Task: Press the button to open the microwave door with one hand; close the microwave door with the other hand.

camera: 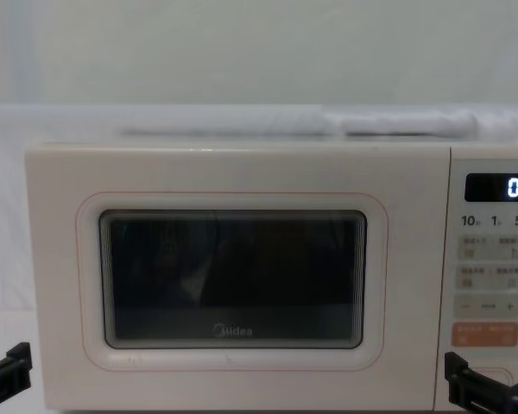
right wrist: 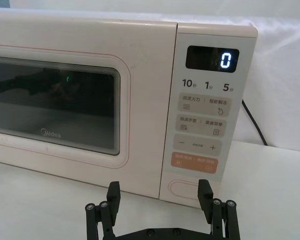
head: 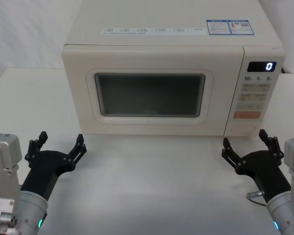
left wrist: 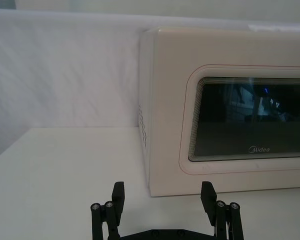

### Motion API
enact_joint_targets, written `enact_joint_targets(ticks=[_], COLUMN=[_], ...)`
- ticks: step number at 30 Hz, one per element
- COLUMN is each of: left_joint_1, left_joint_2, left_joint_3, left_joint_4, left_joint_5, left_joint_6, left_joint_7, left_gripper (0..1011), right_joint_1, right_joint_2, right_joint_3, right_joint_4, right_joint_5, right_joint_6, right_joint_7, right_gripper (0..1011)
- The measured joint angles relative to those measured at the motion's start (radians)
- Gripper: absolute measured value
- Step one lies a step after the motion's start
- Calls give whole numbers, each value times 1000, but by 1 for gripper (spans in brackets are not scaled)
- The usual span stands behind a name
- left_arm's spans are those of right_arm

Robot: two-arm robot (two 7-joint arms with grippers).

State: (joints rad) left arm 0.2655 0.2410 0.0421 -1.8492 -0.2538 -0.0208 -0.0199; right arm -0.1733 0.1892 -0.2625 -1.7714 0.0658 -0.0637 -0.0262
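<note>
Microwave door (head: 149, 94): shut.
Button (right wrist: 183, 189): my right wrist view shows it plainly, beneath the orange key (right wrist: 194, 163).
My right gripper (head: 251, 145): released, microwave's (head: 169, 49) five o'clock.
My left gripper (head: 60, 146): released, seven o'clock.

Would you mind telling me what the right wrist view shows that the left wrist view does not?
Right wrist view alone: the control panel with the display reading 0, the orange key, the pill-shaped button at the bottom, a black cord behind, and the right gripper, open, in front of the panel.

Left wrist view alone: the microwave side wall with vent slots, and the left gripper, open, before that corner.

Both: the closed microwave door with the Midea logo, on the white table.
</note>
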Motion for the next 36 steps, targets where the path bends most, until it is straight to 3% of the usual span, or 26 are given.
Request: enact_joint_targets(ticks=[26, 29, 36], left_joint_1=[0, 0, 0], left_joint_2=[0, 0, 0], left_joint_3=[0, 0, 0], left_joint_4=[0, 0, 0], left_joint_5=[0, 0, 0], left_joint_6=[0, 0, 0], left_joint_7=[0, 0, 0], left_gripper=[1001, 1001, 1001], right_joint_1=[0, 0, 0], right_joint_2=[0, 0, 0], right_joint_3=[0, 0, 0], right_joint_4=[0, 0, 0], right_joint_5=[0, 0, 0], right_joint_6=[0, 0, 0], right_joint_7=[0, 0, 0], right_gripper=[1002, 968, 772])
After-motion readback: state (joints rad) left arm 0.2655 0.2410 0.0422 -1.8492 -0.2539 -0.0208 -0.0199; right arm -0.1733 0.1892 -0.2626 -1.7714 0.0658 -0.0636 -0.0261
